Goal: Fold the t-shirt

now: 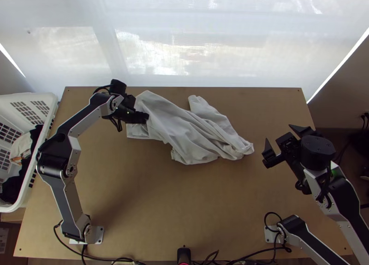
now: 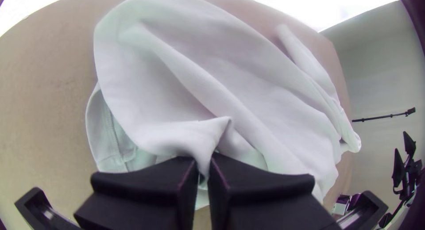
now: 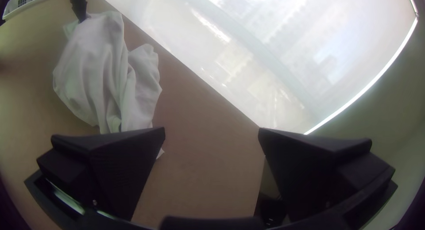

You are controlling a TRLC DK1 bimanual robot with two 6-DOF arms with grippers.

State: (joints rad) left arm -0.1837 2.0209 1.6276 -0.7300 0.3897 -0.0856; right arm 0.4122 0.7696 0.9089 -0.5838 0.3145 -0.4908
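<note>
The white t-shirt (image 1: 184, 126) lies bunched and creased across the far middle of the table. At its left end is my left gripper (image 1: 146, 118), low against the cloth. In the left wrist view the left gripper (image 2: 203, 170) is shut on a pinched fold of the t-shirt (image 2: 186, 79), with a hem-like layer lying under it. My right gripper (image 1: 278, 140) stands open off the shirt's right end, over the table's right side. Seen from the right wrist, the right gripper (image 3: 211, 132) has nothing between its wide-apart fingers, and the t-shirt (image 3: 95, 70) lies beyond them.
A white laundry basket (image 1: 44, 147) holding dark and light cloth stands against the table's left edge. Bare tabletop (image 1: 152, 205) stretches between the shirt and the near edge, where cables and a small black device (image 1: 184, 255) sit. A bright sheer screen rises behind the far edge.
</note>
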